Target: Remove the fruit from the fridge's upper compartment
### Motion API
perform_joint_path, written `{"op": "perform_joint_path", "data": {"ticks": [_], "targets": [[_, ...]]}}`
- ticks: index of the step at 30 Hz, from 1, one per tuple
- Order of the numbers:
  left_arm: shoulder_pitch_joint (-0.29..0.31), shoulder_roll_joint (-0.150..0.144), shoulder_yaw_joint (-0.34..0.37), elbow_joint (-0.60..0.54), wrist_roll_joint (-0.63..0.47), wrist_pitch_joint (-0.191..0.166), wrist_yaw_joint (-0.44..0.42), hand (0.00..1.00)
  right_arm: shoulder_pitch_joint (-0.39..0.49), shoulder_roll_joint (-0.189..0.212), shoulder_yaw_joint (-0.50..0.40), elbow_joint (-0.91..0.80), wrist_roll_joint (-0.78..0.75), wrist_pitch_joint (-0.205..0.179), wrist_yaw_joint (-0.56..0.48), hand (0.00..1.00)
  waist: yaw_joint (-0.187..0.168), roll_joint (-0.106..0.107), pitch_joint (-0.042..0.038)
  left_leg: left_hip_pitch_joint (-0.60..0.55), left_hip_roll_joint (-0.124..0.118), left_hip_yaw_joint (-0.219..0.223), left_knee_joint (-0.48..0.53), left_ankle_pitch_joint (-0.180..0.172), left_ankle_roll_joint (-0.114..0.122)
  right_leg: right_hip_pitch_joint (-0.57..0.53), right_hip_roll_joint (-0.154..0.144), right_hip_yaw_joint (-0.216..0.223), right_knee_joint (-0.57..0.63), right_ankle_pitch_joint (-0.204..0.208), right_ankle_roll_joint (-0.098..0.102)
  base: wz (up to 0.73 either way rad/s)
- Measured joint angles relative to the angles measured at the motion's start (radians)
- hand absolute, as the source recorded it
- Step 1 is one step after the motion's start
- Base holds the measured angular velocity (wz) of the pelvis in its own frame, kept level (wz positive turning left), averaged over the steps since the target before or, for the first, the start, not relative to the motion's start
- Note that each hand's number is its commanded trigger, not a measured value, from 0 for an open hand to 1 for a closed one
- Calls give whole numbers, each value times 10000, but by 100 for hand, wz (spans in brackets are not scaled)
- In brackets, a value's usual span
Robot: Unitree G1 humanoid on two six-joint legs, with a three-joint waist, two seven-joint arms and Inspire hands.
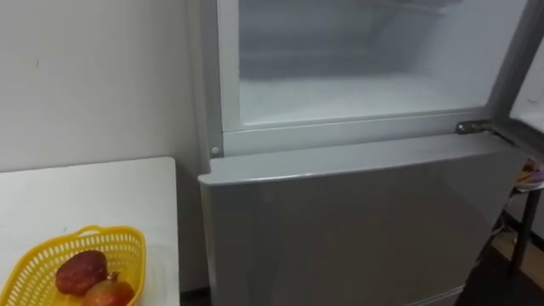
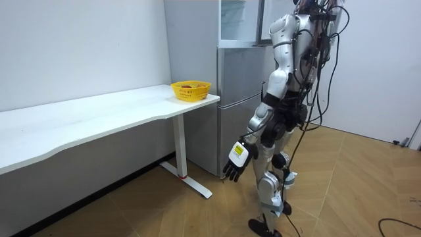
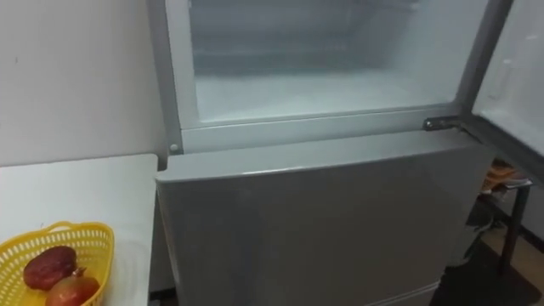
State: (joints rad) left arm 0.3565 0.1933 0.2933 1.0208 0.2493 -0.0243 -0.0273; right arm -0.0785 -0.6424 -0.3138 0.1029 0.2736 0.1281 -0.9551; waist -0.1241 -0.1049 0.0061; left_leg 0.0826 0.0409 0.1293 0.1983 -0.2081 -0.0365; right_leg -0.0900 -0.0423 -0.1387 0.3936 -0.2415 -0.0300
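Left eye view: upper fridge (image 1: 365, 68) at 12 o'clock, shelf bare where I can see. Lower door (image 1: 357, 229) shut. Desk (image 1: 85, 191) at 9 o'clock. Basket (image 1: 127, 242) at 7 o'clock holds two reddish fruit (image 1: 82, 272).

Room view: I stand at fridge (image 2: 240, 85). Left robot hand (image 2: 235, 160) hangs at 6 o'clock, fingers loose and spread, holding nothing. Yellow label on it too small to read.

Right eye view: door (image 3: 514, 68) open at 3 o'clock. No writing legible.

Progress, my judgement: fruit in basket is likely the fetched thing, so retrieval looks done. Door not yet shut.
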Motion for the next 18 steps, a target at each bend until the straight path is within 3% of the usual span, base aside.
{"op": "perform_joint_path", "data": {"ticks": [2, 4, 8, 10, 11, 12, 13, 16, 18], "targets": [[-29, -32, -31, 41, 1, -80, 5, 0, 316, 69, 355, -627, -1194, -80, 102, 0, 110, -5, 3, 9, -2, 0, 3, 0, -1, -1, 0, 1, 18, -24, -2, 0], [-46, -37, -28, 72, 30, -135, 49, 0, 340, 406, 532, -1025, -2418, -80, 308, 0, 169, -59, 34, 21, -2, -13, -10, 1, -2, 2, -1, 0, 20, -26, -4, 0], [-124, 1, -26, 165, 53, -233, 238, 0, 271, 450, 387, -1401, -3102, -301, 632, 0, 223, -256, 145, 12, -6, -17, -1, 3, -5, 3, -9, -2, 21, -27, -1, 0], [-214, 134, -118, 212, 70, -289, 244, 0, -499, 169, -93, -2033, -3632, -1054, 619, 0, 220, -496, 257, -24, 56, -25, 73, 7, -12, 19, 46, -10, -94, -38, -10, 0], [-236, 212, -251, 221, 68, -291, 243, 0, -745, 42, -206, -2099, -3785, -1324, 598, 0, 236, -558, 231, -35, 95, -28, 79, 7, -13, 57, 97, -11, -208, -9, -8, 7], [-290, 358, -475, 218, 64, -317, 243, 0, -1160, -211, -409, -2273, -4167, -1845, 550, 0, 299, -600, 171, -12, 179, -27, 75, 21, -39, 230, 196, -53, -491, 123, -66, 12], [-309, 496, -718, 219, 66, -347, 260, 0, -1316, -360, -575, -2401, -4844, -2053, 550, 0, 418, -675, 135, 0, 264, -28, 64, 27, -49, 426, 296, -124, -837, 265, -91, 12], [-360, 606, -1220, 249, 72, -354, 387, 0, -967, -285, -582, -2350, -5340, -2406, 771, 0, 599, -861, 47, 13, 369, -60, 47, 6, -84, 725, 428, -180, -1274, 491, -108, 5], [-453, 641, -1710, 253, 63, -355, 465, 0, -1024, -286, -608, -2651, -5530, -3073, 863, 0, 728, -789, 34, 4, 362, -77, -8, 2, -90, 793, 422, -239, -1403, 575, -68, 6]]}}
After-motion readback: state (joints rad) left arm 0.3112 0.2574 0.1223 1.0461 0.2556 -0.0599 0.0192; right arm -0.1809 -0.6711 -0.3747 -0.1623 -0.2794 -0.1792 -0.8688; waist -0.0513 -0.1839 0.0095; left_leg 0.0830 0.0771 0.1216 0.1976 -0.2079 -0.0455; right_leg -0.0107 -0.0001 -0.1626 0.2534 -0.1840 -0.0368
